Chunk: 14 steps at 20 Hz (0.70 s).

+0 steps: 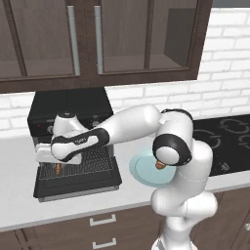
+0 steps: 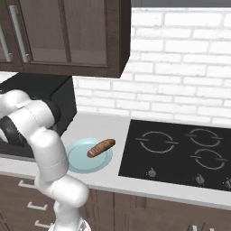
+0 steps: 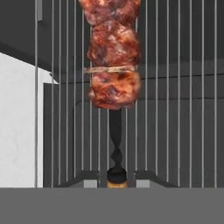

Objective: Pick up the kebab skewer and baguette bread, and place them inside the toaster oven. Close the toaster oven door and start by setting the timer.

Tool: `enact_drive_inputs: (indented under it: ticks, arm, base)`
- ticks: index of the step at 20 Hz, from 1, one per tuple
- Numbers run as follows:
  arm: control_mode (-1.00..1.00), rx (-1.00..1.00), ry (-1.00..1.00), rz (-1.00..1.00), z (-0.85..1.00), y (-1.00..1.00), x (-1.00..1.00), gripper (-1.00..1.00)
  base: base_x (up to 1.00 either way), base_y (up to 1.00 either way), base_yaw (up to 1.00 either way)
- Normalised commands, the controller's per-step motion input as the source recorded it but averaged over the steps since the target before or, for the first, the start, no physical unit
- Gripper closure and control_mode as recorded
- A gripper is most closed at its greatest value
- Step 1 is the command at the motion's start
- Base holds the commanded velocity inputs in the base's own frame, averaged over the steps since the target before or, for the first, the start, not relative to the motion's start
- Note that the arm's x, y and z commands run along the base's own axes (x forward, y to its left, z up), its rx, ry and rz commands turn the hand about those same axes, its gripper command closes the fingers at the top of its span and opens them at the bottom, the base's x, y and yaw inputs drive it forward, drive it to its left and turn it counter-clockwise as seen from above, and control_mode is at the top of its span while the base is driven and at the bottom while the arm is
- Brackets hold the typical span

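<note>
Rendered kitchen: pale grey counter (image 2: pixel 108 178) along a white brick wall (image 2: pixel 180 90), dark wood cabinets with glass fronts (image 1: pixel 122 39) overhead, drawers (image 1: pixel 102 229) below. Black cooktop (image 2: pixel 180 153) with ring burners set into the counter on the right. No brand, label or legible writing anywhere.

Black oven (image 1: pixel 73 141) standing at the left of the counter against the wall, door (image 1: pixel 78 185) dropped flat toward the front edge, wire rack (image 3: pixel 175 87) exposed inside. Just beside the oven, a light blue plate (image 2: pixel 76 164), with the baguette (image 2: pixel 100 148) lying across it, tilted, one end reaching past the rim.

Arm stretched leftward over the open door, gripper (image 3: pixel 117 181) at the oven mouth. Fingers apart, on either side of the butt end of the skewer (image 3: pixel 114 65). Skewer running straight away from the fingertips out over the rack bars, reddish-brown chunks stacked along it, a dark twisted length of bare stick between the nearest chunk and the gripper. From the left base view, an orange-brown bit (image 1: pixel 58 169) showing under the hand, above the rack.
</note>
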Motion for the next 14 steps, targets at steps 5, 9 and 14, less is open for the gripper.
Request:
enact_drive_inputs:
  ticks: [5,9,14]
  arm:
    - [-1.00,0.00,0.00,0.00,-0.15,0.00,-0.20,-1.00]
    - [-1.00,0.00,-0.03,0.00,0.00,-0.05,-0.46,-1.00]
    - [-1.00,0.00,-0.09,0.00,0.11,-0.17,-0.43,-1.00]
  base:
    - [0.00,0.00,0.00]
    - [0.00,0.00,0.00]
    - [0.00,0.00,0.00]
